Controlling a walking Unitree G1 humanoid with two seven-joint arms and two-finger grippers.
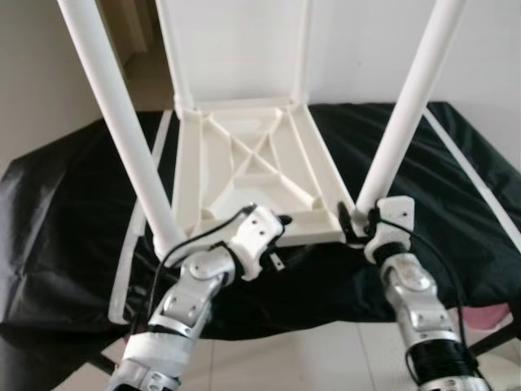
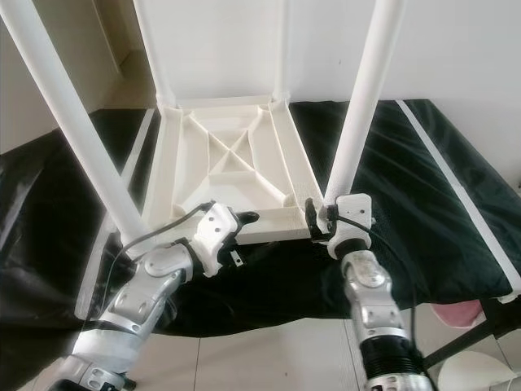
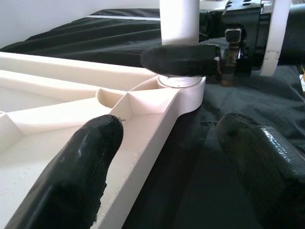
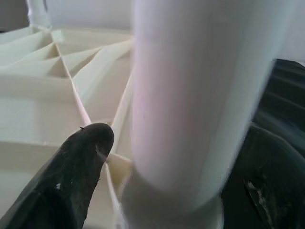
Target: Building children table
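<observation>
1. The children's table top [image 1: 252,175] lies upside down on the black cloth [image 1: 73,212] over the bench, ribbed underside up, with white legs rising from its corners.

2. My right pincer [image 1: 358,218] is at the near right corner, fingers either side of the near right leg [image 1: 399,122] just above its socket. In the right wrist view the leg [image 4: 190,95] sits between my two black fingers [image 4: 71,181]; they are open around it, with a gap between the left finger and the leg.

3. My left pincer [image 1: 277,236] is at the near edge of the top, between the two near legs. Its fingers are spread wide and hold nothing; in the left wrist view one finger [image 3: 76,167] lies over the inner tray and the other over the cloth, with the rim between them.

4. The near left leg [image 1: 122,122] stands at the left corner, just beside my left forearm.

5. My judgement of the risks:
   - If I twist or push the right leg off its axis, it could cross-thread or jam in the socket.
   - With the left pincer not clamped on the rim, the top could slide or turn on the cloth as I work the leg.
   - A careless swing of my left arm could knock the left leg askew.
</observation>
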